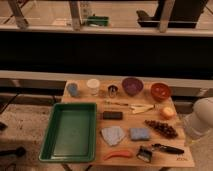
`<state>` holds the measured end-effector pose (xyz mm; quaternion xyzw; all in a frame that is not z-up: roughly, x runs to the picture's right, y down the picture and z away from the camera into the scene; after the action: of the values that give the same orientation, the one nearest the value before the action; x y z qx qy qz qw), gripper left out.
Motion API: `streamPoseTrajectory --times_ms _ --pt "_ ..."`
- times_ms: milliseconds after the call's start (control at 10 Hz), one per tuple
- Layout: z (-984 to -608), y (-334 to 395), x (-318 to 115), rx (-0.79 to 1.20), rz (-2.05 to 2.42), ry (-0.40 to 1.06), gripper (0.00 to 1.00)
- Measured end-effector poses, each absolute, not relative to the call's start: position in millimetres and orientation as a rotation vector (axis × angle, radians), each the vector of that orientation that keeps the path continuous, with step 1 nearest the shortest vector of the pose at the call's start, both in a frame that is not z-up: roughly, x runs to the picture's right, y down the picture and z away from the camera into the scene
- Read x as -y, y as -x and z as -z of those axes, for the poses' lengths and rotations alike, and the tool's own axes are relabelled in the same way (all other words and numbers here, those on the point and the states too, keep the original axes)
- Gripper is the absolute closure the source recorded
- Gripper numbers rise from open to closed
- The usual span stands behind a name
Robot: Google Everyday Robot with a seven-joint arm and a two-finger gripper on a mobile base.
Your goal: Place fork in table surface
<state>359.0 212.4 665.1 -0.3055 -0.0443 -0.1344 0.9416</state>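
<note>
Since the whole next move comes down to where the fork [116, 103] lies relative to the robot, that's the bit worth nailing down. It's flat on the bench [126, 121], in the middle, one row in front of the cups and bowls along the back. Its long axis runs left to right, roughly parallel to the back edge. The black block [112, 115] is just in front of it, and the cream-yellow flat piece [142, 107] is just beside its right end; whether those two touch is hard to call.

All that shows of the robot is a white arm [200, 122] at the right edge of the bench, near the front right corner. From there the fork lies to the left and further back, with the orange round fruit [167, 112] and the cream-yellow piece roughly in between.

The hand itself isn't visible, probably out of view past the right side, so there's no telling if it's apart or together. Nothing shows it holding or touching anything.

Best guess: any reach comes in from the right, over the fruit.
</note>
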Motion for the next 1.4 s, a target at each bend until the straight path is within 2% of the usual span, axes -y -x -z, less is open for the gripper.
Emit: streamPoseTrajectory --times_ms 100,700,1200,1400 --pt "-666.0 -339.1 -210.7 0.11 0.281 0.635 0.2" --pt "-685.5 -210.1 -189.3 0.254 0.306 0.686 0.2" --pt "-734.2 -165.6 -147.1 0.371 0.334 0.664 0.2" --pt "-741.4 -149.5 -140.7 0.414 0.356 0.634 0.2"
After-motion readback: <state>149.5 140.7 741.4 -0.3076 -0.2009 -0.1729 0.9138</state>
